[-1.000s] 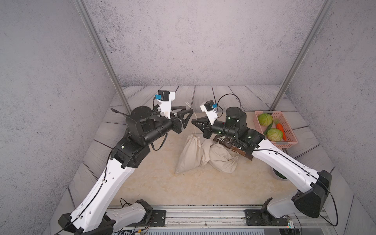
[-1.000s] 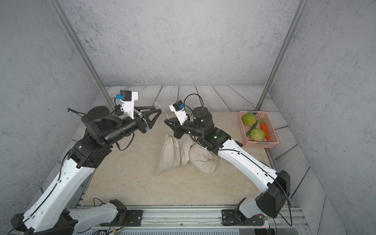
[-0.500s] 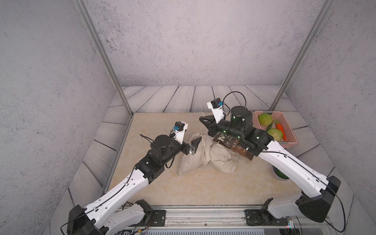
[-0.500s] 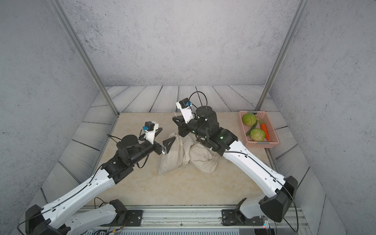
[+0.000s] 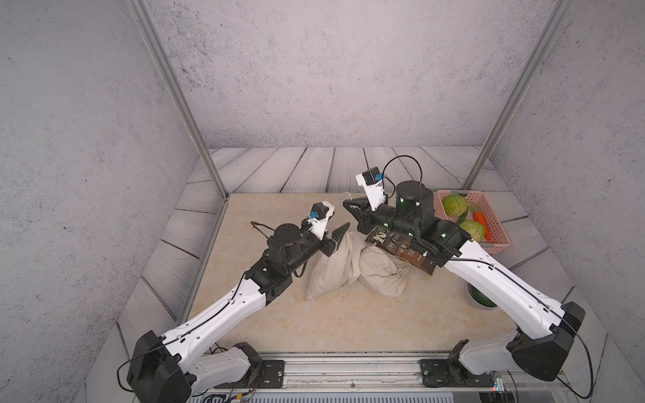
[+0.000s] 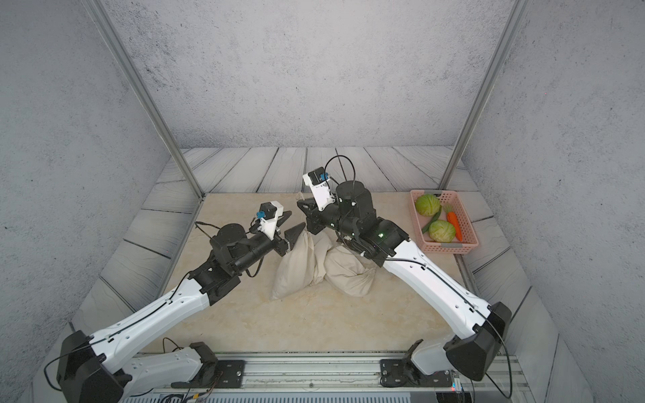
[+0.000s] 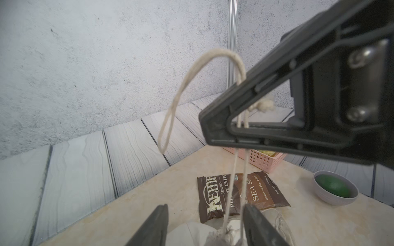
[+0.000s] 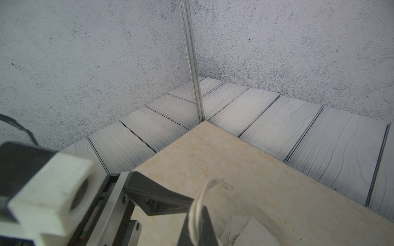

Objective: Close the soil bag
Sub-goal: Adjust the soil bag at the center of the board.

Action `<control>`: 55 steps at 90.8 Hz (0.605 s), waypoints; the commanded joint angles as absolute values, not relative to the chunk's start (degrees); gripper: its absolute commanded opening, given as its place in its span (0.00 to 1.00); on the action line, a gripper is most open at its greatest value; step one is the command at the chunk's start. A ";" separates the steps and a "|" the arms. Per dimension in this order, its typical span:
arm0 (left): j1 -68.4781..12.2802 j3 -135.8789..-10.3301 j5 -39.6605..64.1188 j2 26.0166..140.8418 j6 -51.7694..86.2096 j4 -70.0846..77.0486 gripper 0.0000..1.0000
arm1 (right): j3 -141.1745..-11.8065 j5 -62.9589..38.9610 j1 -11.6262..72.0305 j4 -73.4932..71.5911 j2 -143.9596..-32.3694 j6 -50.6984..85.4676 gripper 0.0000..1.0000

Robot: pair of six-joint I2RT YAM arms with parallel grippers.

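Observation:
The beige cloth soil bag (image 5: 331,272) (image 6: 300,265) lies slumped in the middle of the tan mat. My right gripper (image 5: 346,203) (image 6: 299,203) (image 8: 200,221) hangs just above the bag's top, shut on the drawstring (image 8: 199,204). Two strands of drawstring (image 7: 234,170) run taut from it down to the gathered neck (image 7: 221,236), and a loose loop arcs above. My left gripper (image 6: 296,220) (image 7: 205,225) sits low at the neck with its jaws apart on either side. The neck lies close to one of its fingers (image 7: 255,223) and clear of the other.
A brown chip bag (image 5: 401,249) (image 7: 241,193) lies beside the soil bag, under the right arm. A pink basket (image 5: 495,223) with cabbages and a carrot stands at the right. A grey bowl (image 5: 480,300) holds something green. Metal posts (image 5: 188,115) rise at the back corners.
My left arm has come down from high above the mat to the bag's neck. Its jaws now stand around the neck. My right gripper has stayed shut on the drawstring, shifting slightly back.

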State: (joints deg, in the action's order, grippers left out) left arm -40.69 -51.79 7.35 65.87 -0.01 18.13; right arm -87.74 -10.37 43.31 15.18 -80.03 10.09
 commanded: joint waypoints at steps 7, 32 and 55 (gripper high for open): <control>-41.42 -54.38 8.00 68.38 -2.32 15.98 0.41 | -92.18 -11.54 43.06 13.90 -80.51 10.64 0.00; -43.30 -54.12 -2.85 73.33 -3.82 10.00 0.04 | -98.68 -10.31 43.04 18.82 -81.13 8.19 0.00; -44.05 -55.22 -13.55 81.21 1.56 3.02 0.07 | -110.47 -6.03 41.43 25.10 -80.46 5.04 0.00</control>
State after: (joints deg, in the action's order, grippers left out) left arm -44.60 -57.06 -4.19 75.48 -1.30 16.82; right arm -101.41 -8.47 42.26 31.70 -84.97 7.29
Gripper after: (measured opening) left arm 0.110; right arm 0.044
